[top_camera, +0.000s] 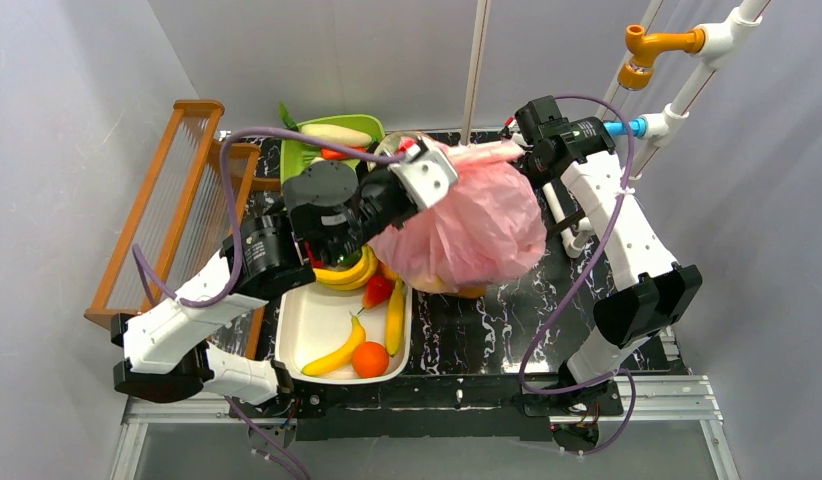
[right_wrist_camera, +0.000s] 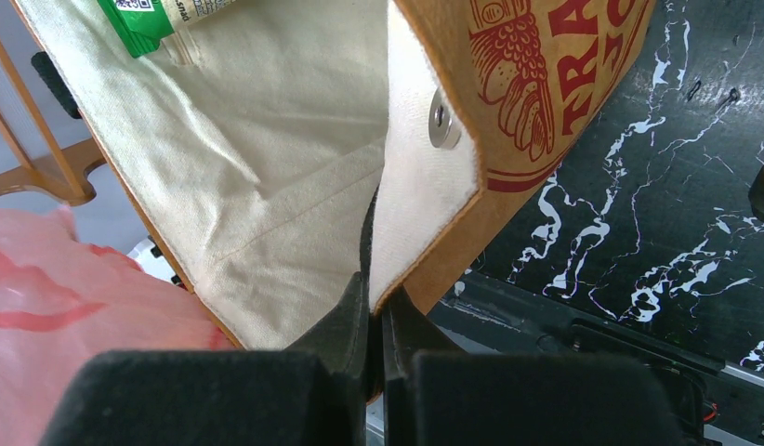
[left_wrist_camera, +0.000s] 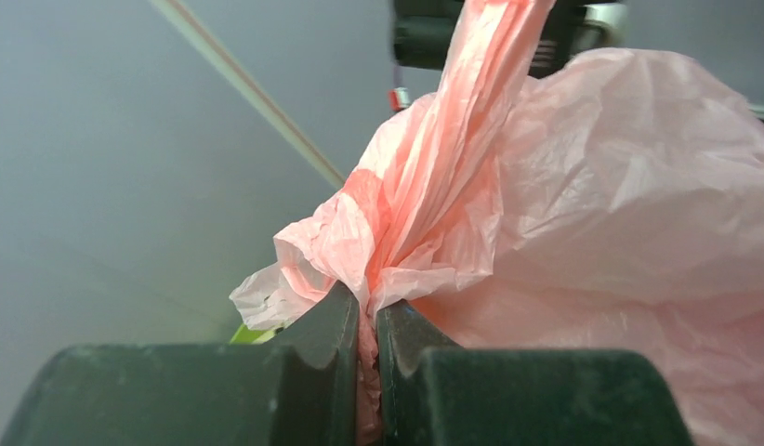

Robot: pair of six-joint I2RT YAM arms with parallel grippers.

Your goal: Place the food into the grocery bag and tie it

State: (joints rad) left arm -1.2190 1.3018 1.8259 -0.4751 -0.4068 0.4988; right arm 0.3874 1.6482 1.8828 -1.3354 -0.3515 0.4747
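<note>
Bulging over the middle of the tabletop [top_camera: 477,330], the grocery bag [top_camera: 467,225] sits between our two arms, its thin pink film crumpled and puffed out. We judge it light, limp and a little slippery: it will collapse wherever nothing supports it and may tear if dragged against a snag. The only places worth taking are the handles, gathered into a rope so the film does not slide through. One such handle [left_wrist_camera: 471,111] is twisted tight and runs upward from the left gripper [left_wrist_camera: 367,311], whose jaws are closed on its bunched root. The right gripper [right_wrist_camera: 374,307] also has its jaws pressed together. In its wrist view the rim of the brown paper bag [right_wrist_camera: 546,93] runs straight into the slit between them. We cannot tell whether pink film is pinched there too, though the top view shows a pink corner reaching that arm. Some of the food lies outside the bag, in the white tray [top_camera: 297,330] just left of it: a banana [top_camera: 335,357], an orange [top_camera: 370,360], a second banana [top_camera: 395,318], a red piece [top_camera: 377,290] and a bunch of bananas [top_camera: 347,272]. We judge the packing unfinished, or the knot begun early. A green packet [right_wrist_camera: 146,19] lies inside the brown paper bag.
</note>
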